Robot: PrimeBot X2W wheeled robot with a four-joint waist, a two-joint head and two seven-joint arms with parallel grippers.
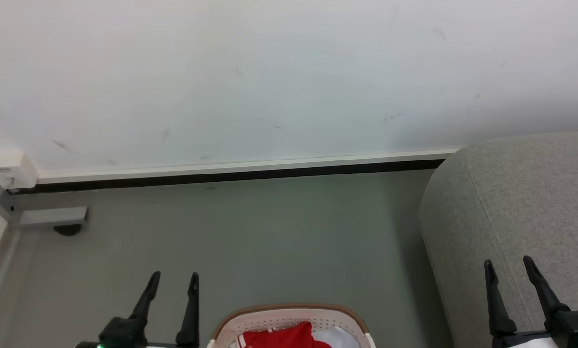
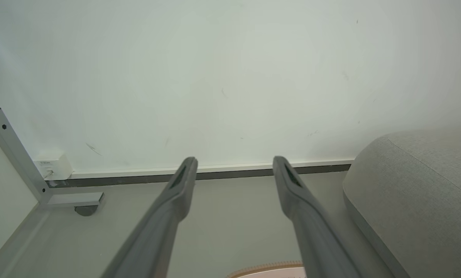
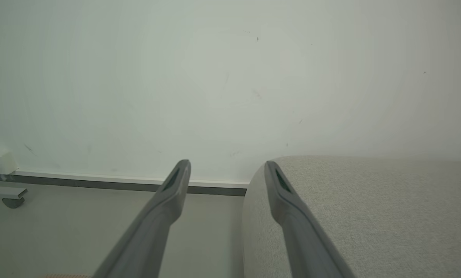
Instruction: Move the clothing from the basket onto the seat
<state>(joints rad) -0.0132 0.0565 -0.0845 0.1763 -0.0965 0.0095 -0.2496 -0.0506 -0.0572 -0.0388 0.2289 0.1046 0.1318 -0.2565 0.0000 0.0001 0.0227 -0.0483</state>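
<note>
Left hand (image 1: 176,274) and right hand (image 1: 507,261) gape wide, flanking basket (image 1: 289,308) of clothing (image 1: 281,336); seat (image 1: 521,193) right, wall (image 1: 269,72) ahead.

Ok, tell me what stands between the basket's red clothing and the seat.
Nothing visible: only bare grey floor separates the cream perforated plastic basket, holding red fabric clothing, from the light grey woven seat.

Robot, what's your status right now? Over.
Left hand and right hand open, holding nothing. Clothing in basket, low between them. Seat to the right; nothing seen in the way.
</note>
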